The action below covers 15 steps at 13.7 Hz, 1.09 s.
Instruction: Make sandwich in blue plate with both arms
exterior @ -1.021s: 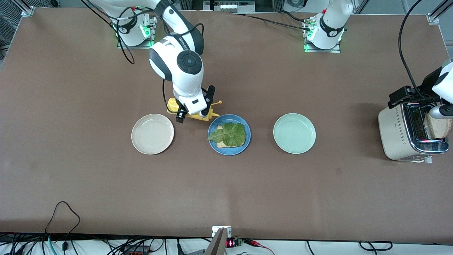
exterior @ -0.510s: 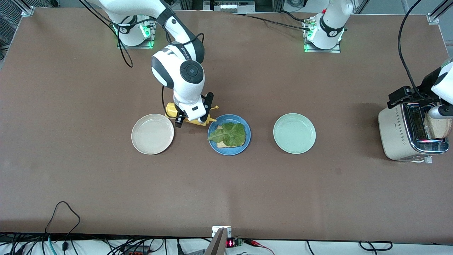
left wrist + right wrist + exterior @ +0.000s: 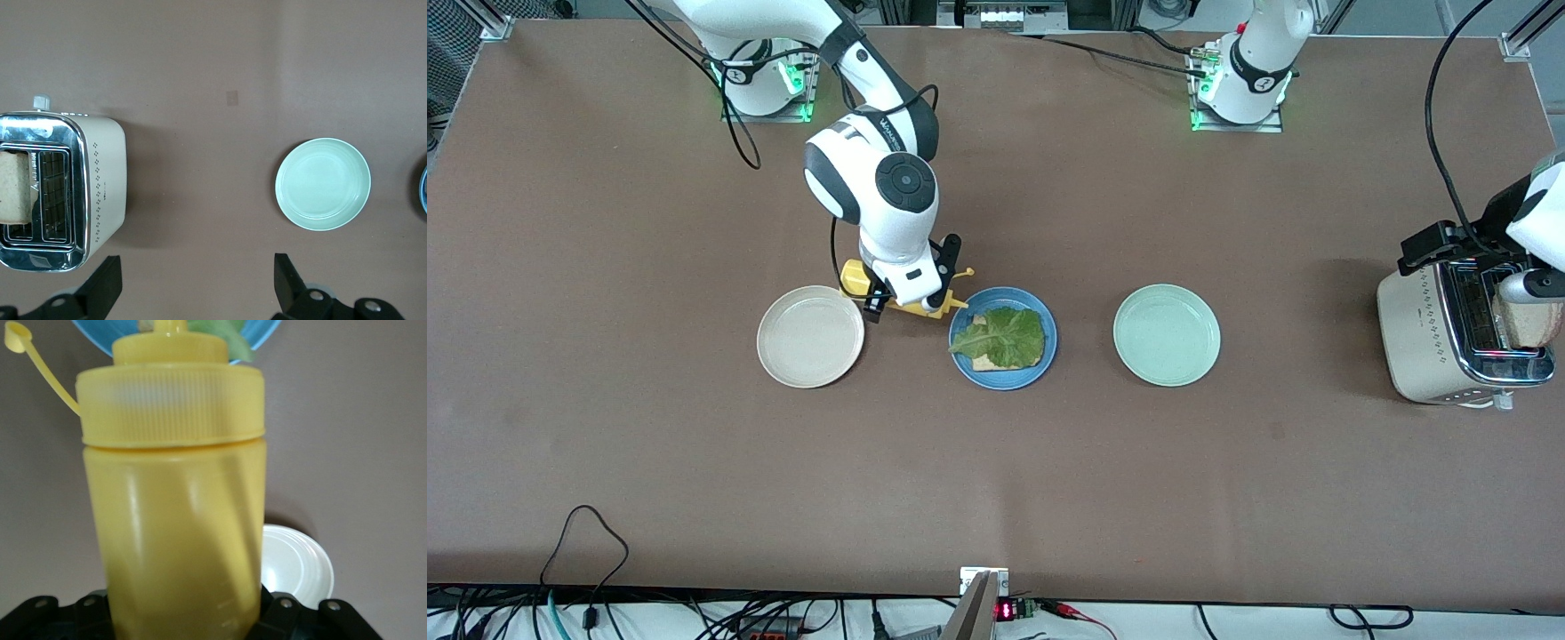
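Observation:
The blue plate (image 3: 1003, 380) holds a bread slice (image 3: 983, 363) with a green lettuce leaf (image 3: 1003, 336) on top. My right gripper (image 3: 907, 298) is shut on a yellow squeeze bottle (image 3: 855, 276), which is tipped on its side over the table by the blue plate's rim. Its open nozzle points at the plate. In the right wrist view the bottle (image 3: 173, 507) fills the frame in my gripper (image 3: 183, 620), with the blue plate (image 3: 100, 337) past its cap. My left gripper (image 3: 197, 283) hangs open and empty beside the toaster (image 3: 100, 173). A second bread slice (image 3: 15, 187) stands in one slot.
A cream-white plate (image 3: 810, 336) lies toward the right arm's end, a pale mint-green plate (image 3: 1167, 334) toward the left arm's end. The toaster (image 3: 1423, 338) stands at the table's edge at the left arm's end. Cables run along the table's near edge.
My right gripper has shifted the yellow bottle slightly toward the cream-white plate and lower. The left arm has hardly moved.

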Motion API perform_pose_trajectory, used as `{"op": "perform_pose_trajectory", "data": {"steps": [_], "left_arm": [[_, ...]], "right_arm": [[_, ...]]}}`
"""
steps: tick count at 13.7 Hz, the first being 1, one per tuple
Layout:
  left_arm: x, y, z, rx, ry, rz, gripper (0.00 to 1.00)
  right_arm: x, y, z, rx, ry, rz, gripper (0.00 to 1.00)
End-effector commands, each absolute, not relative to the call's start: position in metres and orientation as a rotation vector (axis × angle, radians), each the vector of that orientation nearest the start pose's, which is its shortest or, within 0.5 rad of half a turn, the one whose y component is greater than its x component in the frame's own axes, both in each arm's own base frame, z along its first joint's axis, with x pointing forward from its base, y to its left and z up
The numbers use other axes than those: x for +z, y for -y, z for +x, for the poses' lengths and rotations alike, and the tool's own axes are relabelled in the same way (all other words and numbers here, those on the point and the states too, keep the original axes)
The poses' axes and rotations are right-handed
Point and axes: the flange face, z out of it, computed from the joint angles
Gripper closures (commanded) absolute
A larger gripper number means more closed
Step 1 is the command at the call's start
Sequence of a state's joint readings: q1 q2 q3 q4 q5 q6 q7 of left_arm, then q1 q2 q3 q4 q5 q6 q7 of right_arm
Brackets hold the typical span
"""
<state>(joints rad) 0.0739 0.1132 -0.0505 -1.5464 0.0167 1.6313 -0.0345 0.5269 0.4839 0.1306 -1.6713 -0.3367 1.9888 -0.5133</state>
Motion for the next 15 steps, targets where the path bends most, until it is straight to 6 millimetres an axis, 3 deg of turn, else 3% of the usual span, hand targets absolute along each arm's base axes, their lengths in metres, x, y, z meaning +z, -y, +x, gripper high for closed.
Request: {"op": "perform_pose_trajectory", "data": {"steps": [1,2,5,8,10,13,15], "left_arm": [[0.579,-0.018,0.591,0.026,0.071,-3.152,0.0],[0.578,-0.015,0.59,0.031,0.064,-3.151,0.0],[0.58,-0.011,0.589,0.029,0.055,-3.143,0.0],[0.577,-0.014,0.592,0.034,0.078,-3.146,0.0],[0.572,-0.018,0.596,0.041,0.065,-3.141,0.0],[0.557,-0.025,0.601,0.079,0.074,-3.128,0.0],[0.538,-0.046,0.608,0.12,0.108,-3.086,0.0]], "right_arm": [[0.368,-0.336,0.562,0.181,2.053,-2.672,1.0],[0.383,-0.322,0.566,0.179,2.021,-2.642,1.0],[0.435,-0.252,0.584,0.113,1.96,-2.553,1.0],[0.476,-0.163,0.599,0.015,1.894,-2.427,1.0],[0.488,-0.102,0.604,-0.05,1.861,-2.337,1.0],[0.488,-0.01,0.607,-0.191,1.791,-2.189,1.0],[0.48,0.04,0.598,-0.286,1.742,-2.068,1.0]]}}
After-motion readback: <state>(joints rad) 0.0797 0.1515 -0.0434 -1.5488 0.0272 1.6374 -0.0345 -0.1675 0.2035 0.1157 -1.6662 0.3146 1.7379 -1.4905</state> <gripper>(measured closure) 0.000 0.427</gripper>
